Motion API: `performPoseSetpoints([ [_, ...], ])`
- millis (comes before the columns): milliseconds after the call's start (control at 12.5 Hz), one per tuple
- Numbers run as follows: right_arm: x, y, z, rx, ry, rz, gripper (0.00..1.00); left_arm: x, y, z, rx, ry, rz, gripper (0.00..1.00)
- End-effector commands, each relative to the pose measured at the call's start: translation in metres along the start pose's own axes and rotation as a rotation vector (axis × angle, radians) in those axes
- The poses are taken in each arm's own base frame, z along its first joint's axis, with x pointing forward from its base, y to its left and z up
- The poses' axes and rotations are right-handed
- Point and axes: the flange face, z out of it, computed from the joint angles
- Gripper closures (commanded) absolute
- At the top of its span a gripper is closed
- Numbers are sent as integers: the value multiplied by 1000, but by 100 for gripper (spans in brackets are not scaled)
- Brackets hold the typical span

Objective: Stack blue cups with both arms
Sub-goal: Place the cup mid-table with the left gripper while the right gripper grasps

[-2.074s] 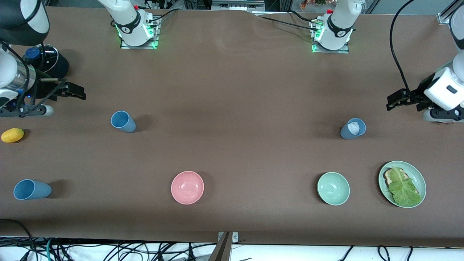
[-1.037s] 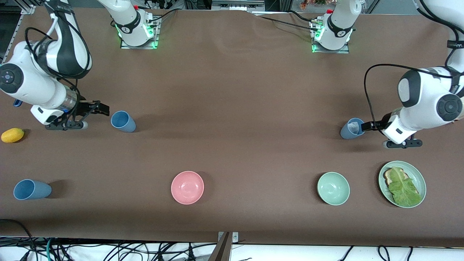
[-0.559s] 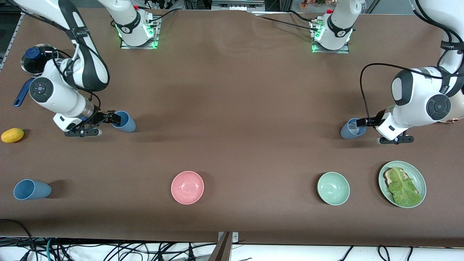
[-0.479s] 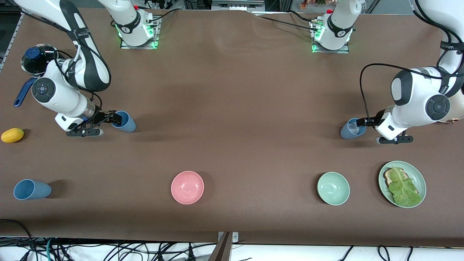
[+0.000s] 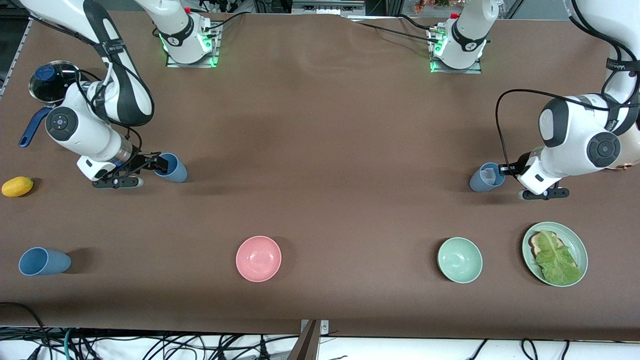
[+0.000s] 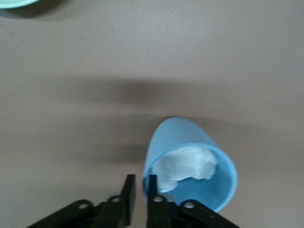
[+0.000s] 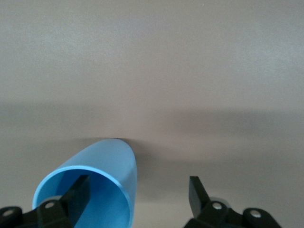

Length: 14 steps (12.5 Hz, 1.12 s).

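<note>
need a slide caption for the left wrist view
Left claw closing on the rim of a blue cup holding crumpled white paper.

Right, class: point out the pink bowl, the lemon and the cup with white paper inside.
pink bowl [image 5: 258, 258], front view, middle of its inside.
lemon [image 5: 17, 186], front view, middle of its skin.
cup with white paper [image 6: 190, 164], left wrist view, on the paper inside.

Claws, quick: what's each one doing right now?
Left claw: closing on the rim of the blue cup with white stuffing, one finger inside, one outside.
Right claw: open, straddling the wall of the empty blue cup.
</note>
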Motion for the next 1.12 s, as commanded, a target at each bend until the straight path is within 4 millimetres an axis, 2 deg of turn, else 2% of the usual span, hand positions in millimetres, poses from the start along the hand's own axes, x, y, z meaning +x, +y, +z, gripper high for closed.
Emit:
performPoseSetpoints([
  [0,-3,2,3,8,5,-1,9,19,20,-10,-97,26,-77,100],
  [80,-4,2,6,10,-1,2,12,22,32,-17,-103,38,-108,100],
  [239,-3,2,7,10,2,2,12,27,80,-26,-106,47,-180,100],
  [479,-3,2,8,10,4,4,15,23,188,-32,-154,40,-265,100],
  [718,-3,2,8,10,2,8,15,5,276,-50,-280,11,-296,100],
  [878,-3,2,8,10,1,11,16,-17,335,-32,-321,-37,-254,100],
  [1037,-3,2,8,11,-3,17,17,-20,379,-4,-305,-55,-230,100],
])
